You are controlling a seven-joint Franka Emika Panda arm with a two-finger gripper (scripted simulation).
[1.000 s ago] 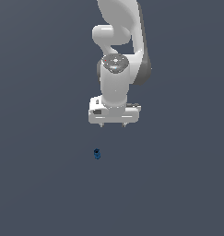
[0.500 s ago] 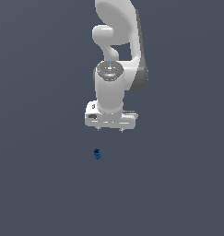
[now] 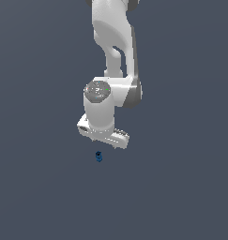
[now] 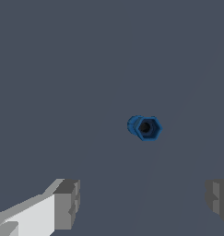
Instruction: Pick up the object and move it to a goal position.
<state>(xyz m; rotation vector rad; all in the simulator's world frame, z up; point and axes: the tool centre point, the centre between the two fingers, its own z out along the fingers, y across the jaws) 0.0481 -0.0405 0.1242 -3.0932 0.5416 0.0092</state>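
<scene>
The grey worktop (image 3: pixel 35 187) fills the whole exterior view. The white arm (image 3: pixel 113 51) comes down from the top centre of the frame. Its end effector (image 3: pixel 104 142) hangs just below the middle of the picture, fingers spread wide and holding nothing; in the wrist view one grey fingertip (image 4: pixel 67 204) shows with a broad gap to the other. The small blue object (image 3: pixel 98 156) lies on the worktop just below the end effector, apart from it.

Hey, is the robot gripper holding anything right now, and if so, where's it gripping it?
Nothing is held. The gripper is open with bare fingers, and the small blue object sits apart from it on the gray surface.
</scene>
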